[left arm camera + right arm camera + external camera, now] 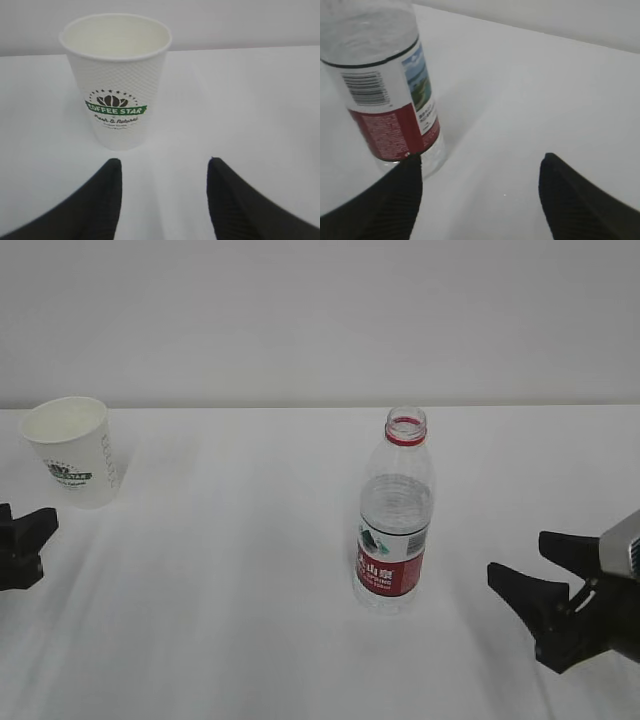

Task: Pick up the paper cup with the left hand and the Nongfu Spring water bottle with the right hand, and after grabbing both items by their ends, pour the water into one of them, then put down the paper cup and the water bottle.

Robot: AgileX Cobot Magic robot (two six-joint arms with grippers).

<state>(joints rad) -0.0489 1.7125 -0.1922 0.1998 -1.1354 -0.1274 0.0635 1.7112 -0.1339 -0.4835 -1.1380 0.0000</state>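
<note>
Table: a plain white tabletop (pixel 250 620) fills the lower two thirds of the exterior view, meeting a pale wall behind.
Right hand: the black right gripper (pixel 545 585) with a grey plate sits at the lower right edge of the exterior view, jaws spread wide and empty. In its wrist view the bottle stands upper left, just past the left finger (pixel 395 200) and off the centre of the gap.
Left hand: the black left gripper (pixel 162 192) shows only its tips at the far left edge of the exterior view, jaws parted and holding nothing.
Bottle: the clear ribbed Nongfu Spring plastic water bottle (pixel 394 530), uncapped with a red neck ring and red label, stands upright right of centre, well apart from the cup.
Cup: the small white tapered paper cup (pixel 116 80) with a dark logo stands upright in the upper left of the exterior view, empty inside, just ahead of the left jaws and a little left of their gap.
Water: clear water (pixel 395 502) fills the bottle to about its shoulder.
Risk, bottle: being off-centre, a finger could nudge the open bottle over and spill it.
Risk, cup: the light cup could slide, tip or crush under a hard squeeze.
</note>
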